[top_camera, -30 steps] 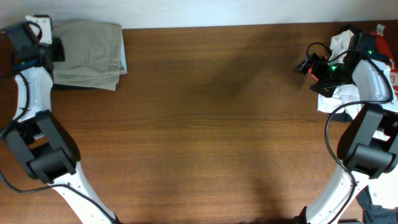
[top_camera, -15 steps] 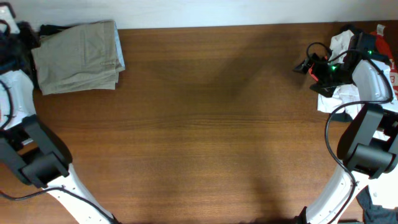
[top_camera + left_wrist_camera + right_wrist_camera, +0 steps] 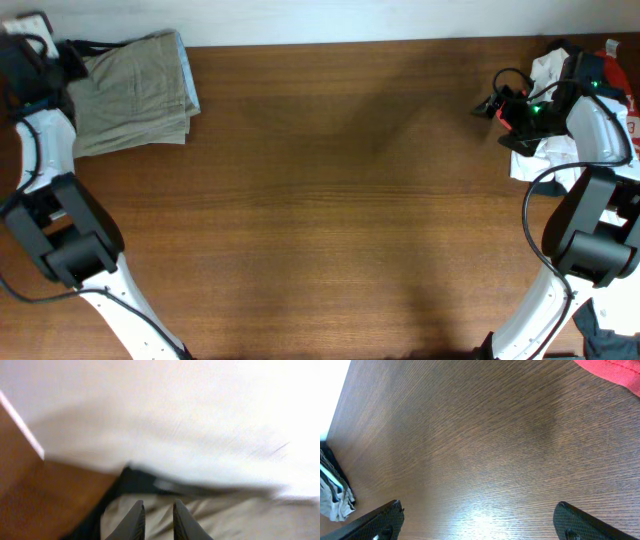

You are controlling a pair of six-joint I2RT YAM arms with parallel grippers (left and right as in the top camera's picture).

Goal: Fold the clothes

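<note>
Left-wrist view: the left gripper hangs at the far left corner of the bench, its two dark fingers drawn close with only a narrow slit between them. Motion blur smears the frame, and it cannot be told whether they pinch any cloth. Just past the fingertips lie the shorts, pale khaki-green and creased. A black garment shows at their far edge against the white wall.

From overhead, the shorts sit folded in a rough stack in that far left corner of the bench, a lighter lining edge showing along their right side. The left arm crosses their left edge. The black garment peeks out at the back, between gripper and shorts.

Across the bench, well apart from the shorts, the right gripper is spread wide. Its fingers sit at the lower corners of its own view with nothing between them, and only bare wood grain lies beneath. A corner of red cloth shows at the top right of that view. Overhead, the right arm reaches in from the right edge over a heap of white and red garments. A green light glows near its wrist, and the gripper points toward the middle of the bench.
</note>
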